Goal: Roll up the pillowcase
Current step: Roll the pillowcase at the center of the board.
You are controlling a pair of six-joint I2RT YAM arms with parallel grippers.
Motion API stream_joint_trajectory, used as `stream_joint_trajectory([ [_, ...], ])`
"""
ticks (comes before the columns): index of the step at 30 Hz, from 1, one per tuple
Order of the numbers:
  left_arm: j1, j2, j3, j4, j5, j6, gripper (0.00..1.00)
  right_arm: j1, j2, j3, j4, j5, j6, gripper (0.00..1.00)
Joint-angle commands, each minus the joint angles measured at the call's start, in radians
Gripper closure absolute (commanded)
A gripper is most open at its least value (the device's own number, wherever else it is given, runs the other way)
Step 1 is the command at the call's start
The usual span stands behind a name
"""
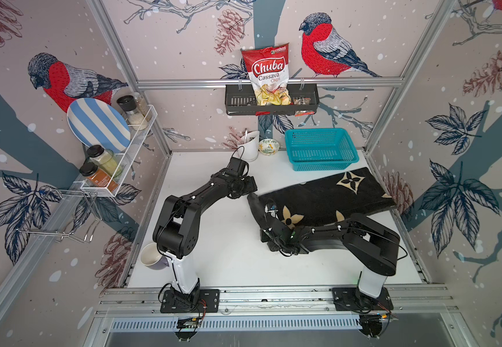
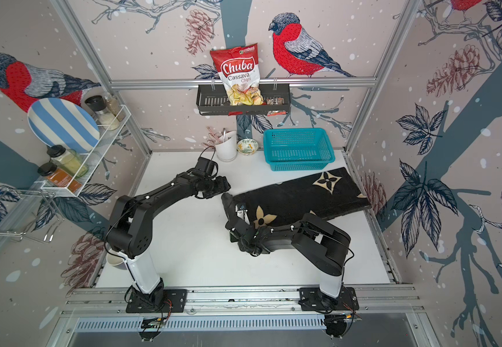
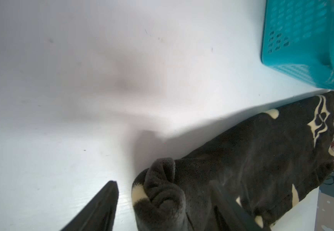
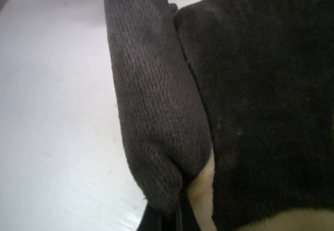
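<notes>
The pillowcase [image 1: 327, 195] [image 2: 300, 195], black plush with cream flower and star motifs, lies as a long folded strip across the right half of the white table. Its left end is turned over into a small roll [image 3: 162, 192]. My left gripper [image 1: 251, 187] [image 3: 164, 184] hovers at the far-left end of the cloth, open, its fingers standing either side of that roll. My right gripper [image 1: 267, 210] [image 4: 174, 216] is at the near-left corner, shut on a fold of the pillowcase [image 4: 158, 120], which fills most of the right wrist view.
A teal basket [image 1: 321, 148] [image 3: 306, 40] stands just behind the pillowcase. A white utensil cup [image 1: 249, 144] and a small bowl [image 1: 269, 146] sit at the back wall. A mug [image 1: 150, 255] is beside the left arm's base. Wire racks hang on the left wall.
</notes>
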Motion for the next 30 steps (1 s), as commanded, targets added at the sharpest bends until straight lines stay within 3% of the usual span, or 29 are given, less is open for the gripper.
stream_joint_trajectory([
  [1,0.016,-0.046,-0.015,-0.042,-0.031,0.036,0.24,-0.045,-0.014,-0.077,0.214,-0.312,0.179,1.00],
  [7,0.008,-0.129,-0.144,0.047,0.050,0.017,0.24,-0.149,-0.027,-0.236,0.511,-0.451,0.361,1.00],
  [13,-0.063,-0.124,-0.222,0.138,0.098,-0.010,0.23,-0.214,0.015,-0.350,0.736,-0.525,0.525,1.00],
  [24,-0.133,0.044,-0.156,0.158,0.090,-0.033,0.31,-0.236,0.037,-0.393,0.797,-0.540,0.563,1.00],
  [27,-0.140,0.098,-0.105,0.099,0.055,-0.030,0.44,-0.234,0.002,-0.389,0.726,-0.514,0.524,0.88],
  [30,-0.145,0.126,-0.086,0.074,0.037,-0.027,0.65,-0.216,-0.064,-0.353,0.554,-0.453,0.432,0.63],
])
